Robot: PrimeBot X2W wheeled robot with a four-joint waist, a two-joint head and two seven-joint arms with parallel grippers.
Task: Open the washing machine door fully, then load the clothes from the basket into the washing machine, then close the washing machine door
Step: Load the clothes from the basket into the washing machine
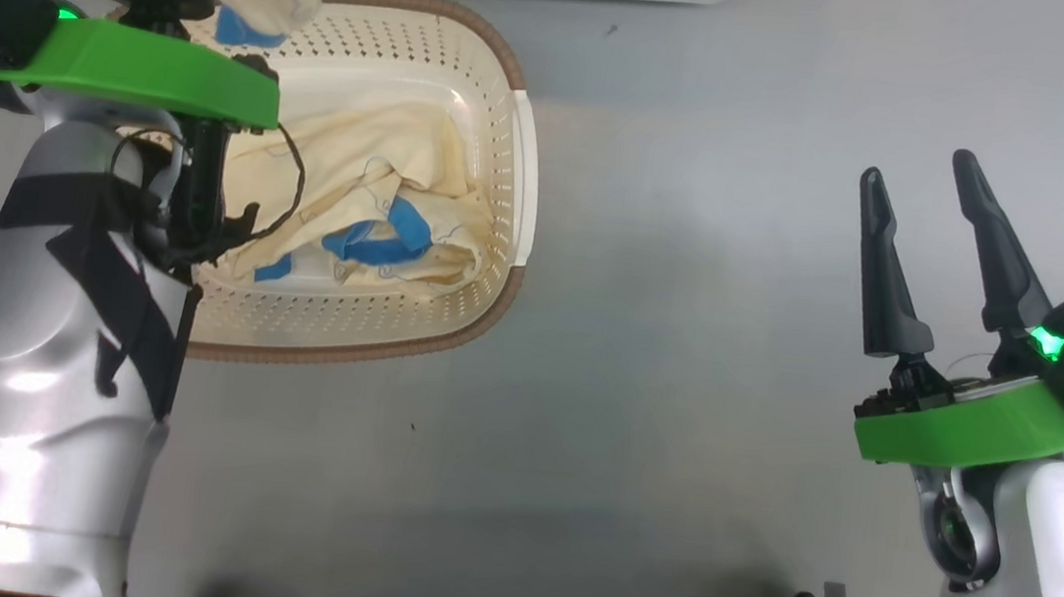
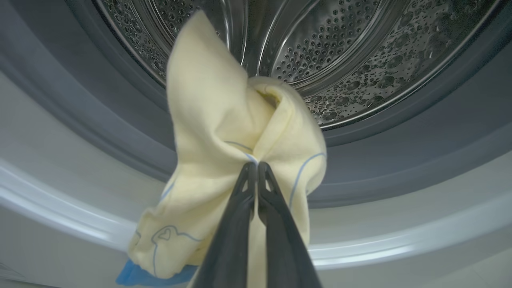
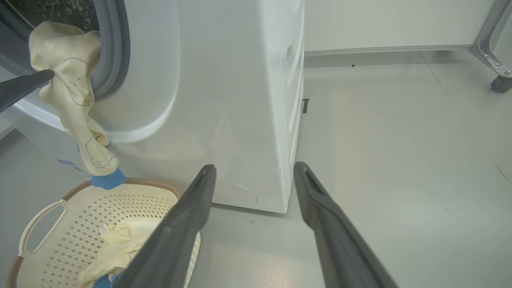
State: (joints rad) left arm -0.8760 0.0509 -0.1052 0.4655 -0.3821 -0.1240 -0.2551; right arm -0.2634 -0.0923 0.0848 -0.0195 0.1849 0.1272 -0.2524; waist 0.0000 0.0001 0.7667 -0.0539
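Clothes: 1 piece (yellow) in left gripper, perhaps at drum

You get soft, even overhead light in the head view. The floor reads pale grey, with a dim shadow band low in the frame and white glare patches on your left arm's silver shell. In the left wrist view the drum sparkles with small highlights, the left end effector blurs near the lens, and the clothes are sharp. In the right wrist view the right end effector looks soft up close, and the washing machine shows a mild sheen.
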